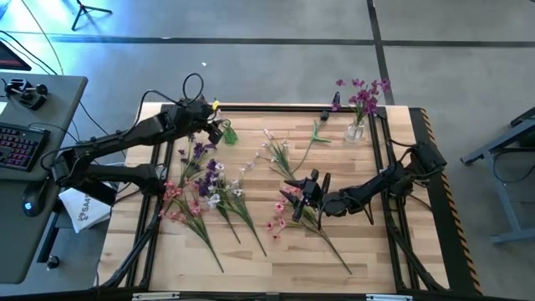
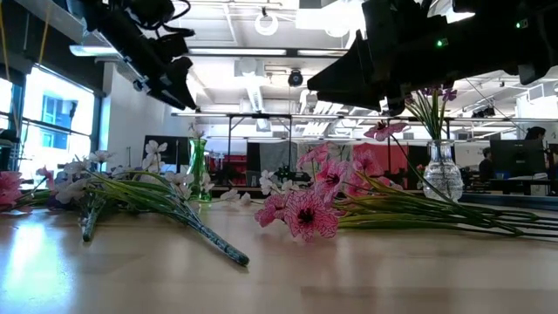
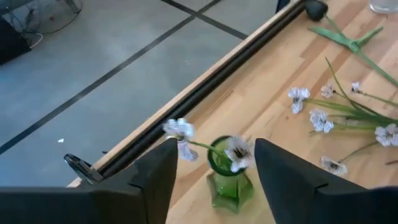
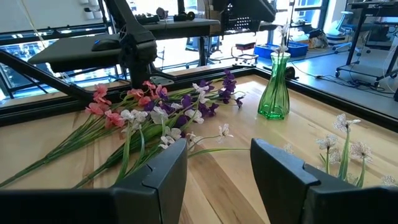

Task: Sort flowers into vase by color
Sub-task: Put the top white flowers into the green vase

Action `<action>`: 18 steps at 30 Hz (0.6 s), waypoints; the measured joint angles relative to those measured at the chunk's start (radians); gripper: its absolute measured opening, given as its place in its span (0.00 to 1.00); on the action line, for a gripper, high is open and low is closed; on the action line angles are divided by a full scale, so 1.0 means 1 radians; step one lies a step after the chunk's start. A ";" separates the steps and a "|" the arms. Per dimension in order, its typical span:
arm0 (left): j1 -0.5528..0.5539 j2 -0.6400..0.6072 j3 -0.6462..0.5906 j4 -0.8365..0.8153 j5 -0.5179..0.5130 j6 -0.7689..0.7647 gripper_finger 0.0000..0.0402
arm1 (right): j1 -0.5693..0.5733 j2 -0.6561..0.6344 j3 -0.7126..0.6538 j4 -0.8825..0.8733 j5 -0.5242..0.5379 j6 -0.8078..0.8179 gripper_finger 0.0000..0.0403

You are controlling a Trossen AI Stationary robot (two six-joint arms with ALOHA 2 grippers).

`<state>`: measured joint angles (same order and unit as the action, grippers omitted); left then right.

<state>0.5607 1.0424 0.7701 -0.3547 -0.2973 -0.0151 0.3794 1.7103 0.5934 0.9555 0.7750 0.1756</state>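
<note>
A green glass vase point(image 3: 227, 184) stands near the table's far left edge with white flowers point(image 3: 238, 152) in its mouth. My left gripper point(image 3: 214, 163) hovers open just above it, a finger on either side, touching nothing. A clear vase point(image 1: 356, 130) at the far right holds purple flowers point(image 1: 363, 94). Loose pink, purple and white flowers point(image 1: 201, 186) lie in a heap on the table's left half. White sprigs point(image 1: 280, 154) lie mid-table. My right gripper point(image 1: 294, 189) hangs open and level over pink sprigs point(image 1: 288, 211), its fingers point(image 4: 163, 168) bare.
A black frame rail point(image 1: 276, 108) runs along the table's far edge, with more rails at both sides. A loose green stem point(image 1: 316, 134) lies beside the clear vase. Bare wood point(image 1: 284, 259) lies near the front edge. A desk with a keyboard point(image 1: 21, 146) stands off the left side.
</note>
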 joint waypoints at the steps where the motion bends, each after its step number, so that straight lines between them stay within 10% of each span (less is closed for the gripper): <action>1: 0.004 0.000 0.005 0.000 0.000 0.000 0.54 | 0.000 0.000 0.000 -0.002 0.000 0.000 0.43; 10: -0.069 -0.054 0.096 -0.034 0.063 -0.001 0.57 | 0.000 0.000 0.000 -0.033 0.000 0.003 0.43; 18: -0.497 -0.099 0.078 -0.016 0.011 -0.079 0.57 | 0.010 -0.014 0.000 -0.100 0.001 0.010 0.43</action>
<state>0.0642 0.9436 0.8481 -0.3707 -0.2862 -0.0940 0.3898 1.6968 0.5938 0.8559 0.7757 0.1858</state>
